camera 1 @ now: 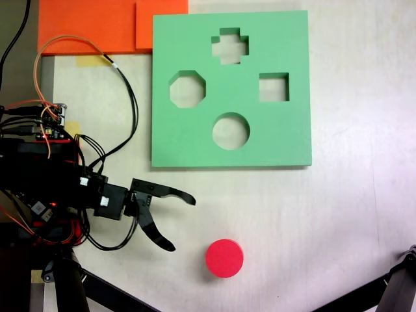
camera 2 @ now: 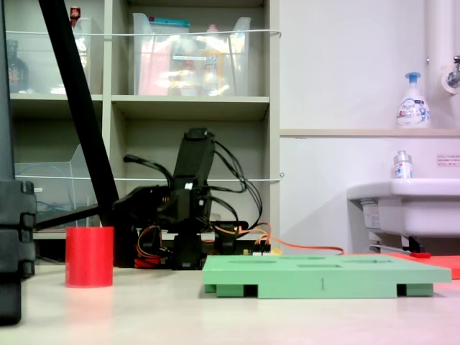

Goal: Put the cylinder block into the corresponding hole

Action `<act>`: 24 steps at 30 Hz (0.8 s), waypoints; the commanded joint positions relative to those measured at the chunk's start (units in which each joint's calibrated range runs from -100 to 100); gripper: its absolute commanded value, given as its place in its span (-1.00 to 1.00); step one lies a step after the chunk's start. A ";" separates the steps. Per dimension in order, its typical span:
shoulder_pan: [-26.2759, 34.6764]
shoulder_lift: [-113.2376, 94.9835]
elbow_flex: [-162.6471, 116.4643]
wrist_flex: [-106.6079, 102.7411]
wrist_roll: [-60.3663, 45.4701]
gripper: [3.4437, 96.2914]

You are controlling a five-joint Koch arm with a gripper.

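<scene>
The red cylinder block (camera 1: 225, 258) stands upright on the pale table, below the green foam board (camera 1: 286, 140) in the first exterior view. The board's circular hole (camera 1: 231, 130) is its lowest cutout there, under the cross-shaped one, and shows nothing in it. My gripper (camera 1: 182, 224) is open with nothing between its black fingers, left of the block and apart from it. In the second exterior view the block (camera 2: 89, 256) stands at the left, the board (camera 2: 323, 275) lies flat at the right, and the arm (camera 2: 188, 208) is behind them; its fingers are not distinct there.
Orange foam sheets (camera 1: 97, 26) lie along the board's upper left. Loose wires (camera 1: 123, 84) loop from the arm's base towards the board's left edge. Black stand legs (camera 1: 396, 286) cross the bottom corners. Cross (camera 1: 229, 47) and square (camera 1: 273, 87) cutouts sit higher on the board.
</scene>
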 commanded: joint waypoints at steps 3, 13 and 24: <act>-0.05 46.40 -0.19 42.63 -0.20 0.81; -1.95 75.31 15.96 45.62 -0.10 0.85; -2.64 90.25 35.10 45.62 0.15 0.85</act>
